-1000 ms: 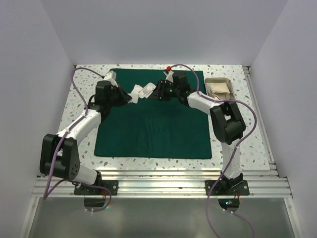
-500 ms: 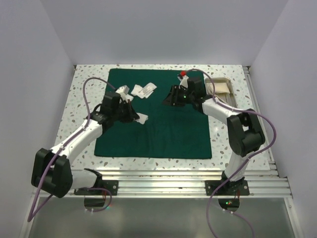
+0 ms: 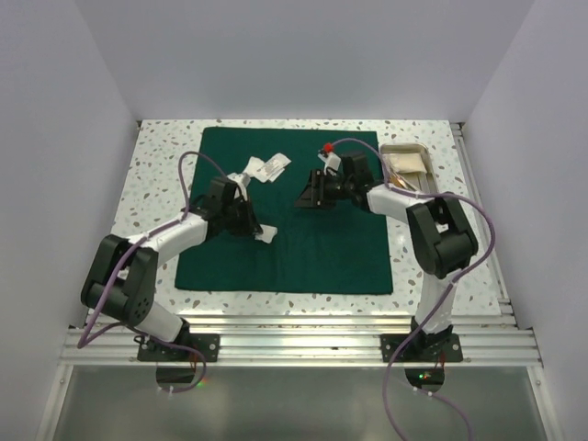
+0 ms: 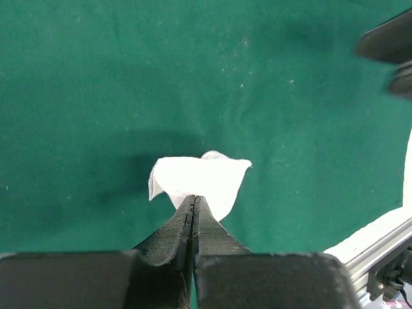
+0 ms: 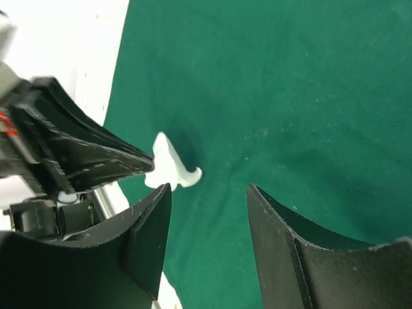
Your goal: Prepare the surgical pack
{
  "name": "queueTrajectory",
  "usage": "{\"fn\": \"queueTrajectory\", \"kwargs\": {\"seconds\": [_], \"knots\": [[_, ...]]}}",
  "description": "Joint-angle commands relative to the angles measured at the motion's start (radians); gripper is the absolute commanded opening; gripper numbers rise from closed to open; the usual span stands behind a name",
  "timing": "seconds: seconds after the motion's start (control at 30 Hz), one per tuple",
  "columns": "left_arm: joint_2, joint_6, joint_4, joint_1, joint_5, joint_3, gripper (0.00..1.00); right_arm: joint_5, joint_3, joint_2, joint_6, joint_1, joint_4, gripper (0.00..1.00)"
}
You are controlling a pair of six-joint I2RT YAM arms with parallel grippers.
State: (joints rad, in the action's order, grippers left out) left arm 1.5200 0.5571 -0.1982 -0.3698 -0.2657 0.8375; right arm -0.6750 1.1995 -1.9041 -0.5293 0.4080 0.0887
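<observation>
A dark green cloth [image 3: 303,248] lies flat on the speckled table. My left gripper [image 3: 260,228] is shut on one white gauze pad [image 3: 267,234], held just above the cloth's left middle. In the left wrist view the gauze pad [image 4: 199,179] fans out past the closed left gripper [image 4: 194,201]. More gauze pads [image 3: 265,168] lie at the cloth's back left. My right gripper [image 3: 309,193] hovers open over the cloth's back centre with nothing in it. From the right wrist, the right gripper [image 5: 209,193] faces the held gauze pad [image 5: 171,168]. The steel tray [image 3: 384,152] stands back right.
The steel tray holds pale items and sits off the cloth's right edge beside the right arm's elbow. A metal rail [image 3: 294,335] runs along the table's near edge. White walls close in the back and both sides.
My left gripper has carried one gauze pad from the back-left pile toward the near middle of the cloth. The right gripper has drawn nearer and opened its jaws wider.
</observation>
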Motion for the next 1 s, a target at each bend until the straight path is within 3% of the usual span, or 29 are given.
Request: {"fn": "queueTrajectory", "kwargs": {"seconds": [0.0, 0.03, 0.07, 0.17, 0.57, 0.73, 0.97], "knots": [[0.006, 0.003, 0.121, -0.006, 0.002, 0.005, 0.1, -0.104, 0.041, -0.047, -0.005, 0.011, 0.057, 0.55], [0.008, 0.003, 0.125, -0.006, 0.016, 0.006, 0.17, -0.106, 0.043, -0.053, -0.005, 0.012, 0.068, 0.56], [0.012, 0.003, 0.125, -0.006, 0.022, 0.009, 0.31, -0.106, 0.044, -0.056, -0.006, 0.015, 0.069, 0.57], [0.006, -0.003, 0.125, -0.006, 0.051, 0.009, 0.39, -0.121, 0.057, -0.079, 0.0, 0.026, 0.075, 0.59], [-0.118, 0.023, 0.144, 0.014, 0.135, -0.047, 0.42, -0.124, 0.167, -0.177, 0.124, 0.115, -0.012, 0.61], [-0.181, 0.046, 0.16, 0.167, 0.025, -0.107, 0.37, -0.025, 0.192, -0.176, 0.27, 0.175, -0.086, 0.62], [-0.251, 0.035, 0.155, 0.201, 0.042, -0.155, 0.37, 0.049, 0.242, -0.207, 0.33, 0.225, -0.178, 0.59]]}}
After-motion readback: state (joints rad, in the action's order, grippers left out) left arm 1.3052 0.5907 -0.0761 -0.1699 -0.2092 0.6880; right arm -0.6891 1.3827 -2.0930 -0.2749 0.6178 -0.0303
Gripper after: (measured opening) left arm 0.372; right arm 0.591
